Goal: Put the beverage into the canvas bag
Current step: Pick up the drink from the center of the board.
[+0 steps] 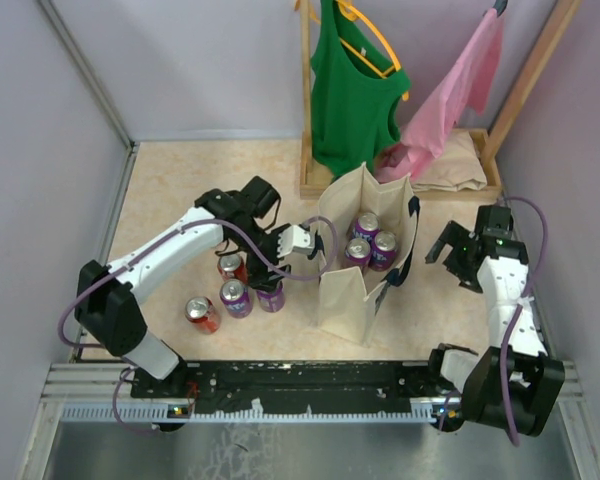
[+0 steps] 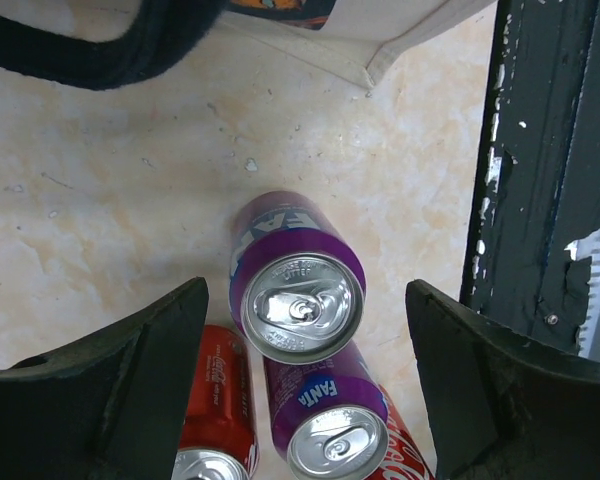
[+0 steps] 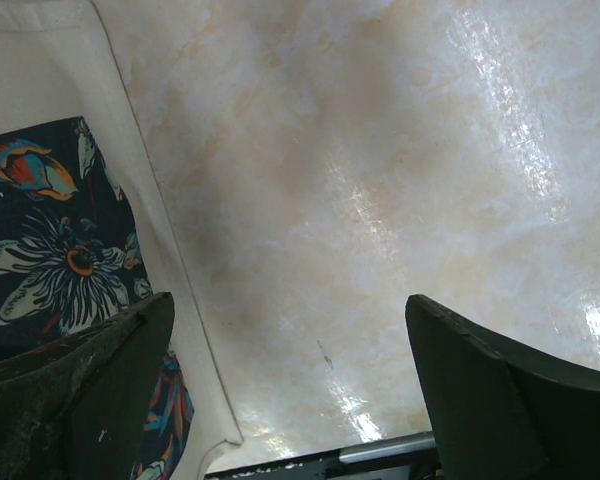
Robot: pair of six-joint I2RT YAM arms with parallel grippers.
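The left end effector (image 2: 306,292) hangs spread over a rigid, slick, probably heavy purple can (image 2: 300,310), best pinched across its sidewall.

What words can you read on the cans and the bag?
"FANTA": on the lower purple can.
"FA", the rest cut off: on the upper purple can.
White script on the red can: too small to read surely.
Canvas bag: flowers only, no words.
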